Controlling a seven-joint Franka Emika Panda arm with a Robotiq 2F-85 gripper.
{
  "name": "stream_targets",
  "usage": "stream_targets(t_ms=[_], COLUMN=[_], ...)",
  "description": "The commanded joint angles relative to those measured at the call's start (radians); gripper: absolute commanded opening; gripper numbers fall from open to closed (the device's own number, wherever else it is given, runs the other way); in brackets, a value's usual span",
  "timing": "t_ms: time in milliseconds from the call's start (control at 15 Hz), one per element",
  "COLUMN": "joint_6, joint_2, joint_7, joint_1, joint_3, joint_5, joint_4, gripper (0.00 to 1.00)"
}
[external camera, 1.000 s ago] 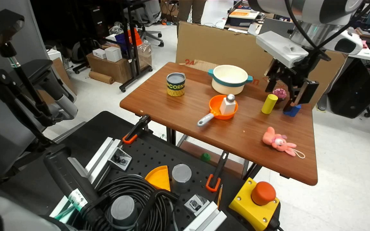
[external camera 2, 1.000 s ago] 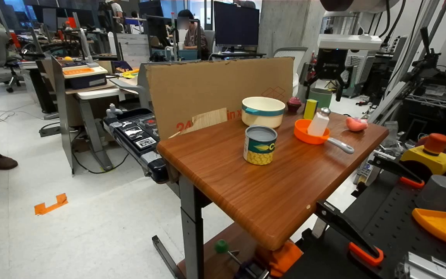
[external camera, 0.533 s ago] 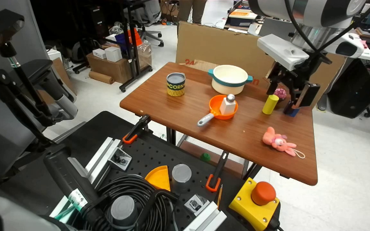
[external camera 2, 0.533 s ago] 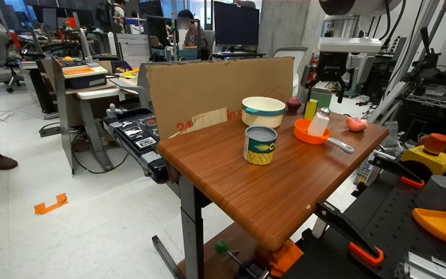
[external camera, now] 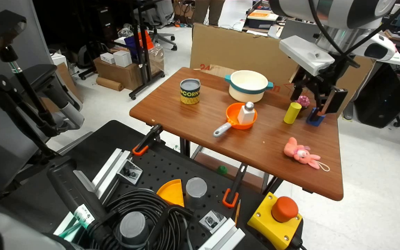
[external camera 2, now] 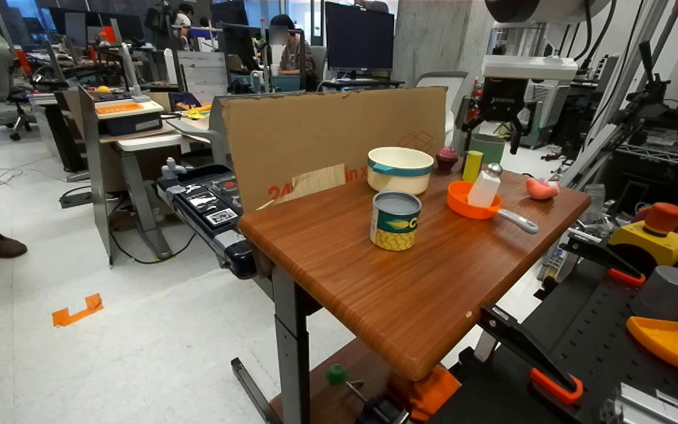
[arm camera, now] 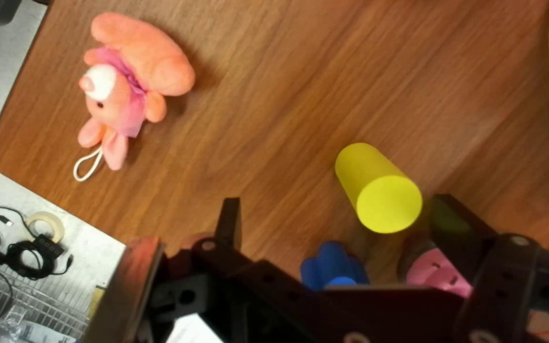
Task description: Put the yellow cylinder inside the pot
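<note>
Claw hangs, jaws wide apart, above the tabletop near the corner closest to the blue piece, yellow cylinder upright near that piece, in from the same corner, pot apart from it along the edge facing the cardboard.

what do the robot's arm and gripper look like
The arm is rounded, white and grey with dark bands. A white box-shaped housing sits above the black gripper, which has two jointed fingers. Black cables run along the outside. Pale lettering on the gripper is too small to read.
</note>
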Motion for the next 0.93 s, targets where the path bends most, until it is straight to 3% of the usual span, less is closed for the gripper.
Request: stream_targets(t_ms=[0, 867], joint_6=[0.052, 0.044], joint_2=[0.004, 0.013], joint_7=[-0.011, -0.003], joint_1=[-0.008, 0.002], joint_3=[0.014, 0.018], joint_5=[0.025, 0.02], joint_4=[0.006, 0.003], gripper=[1.0, 1.0])
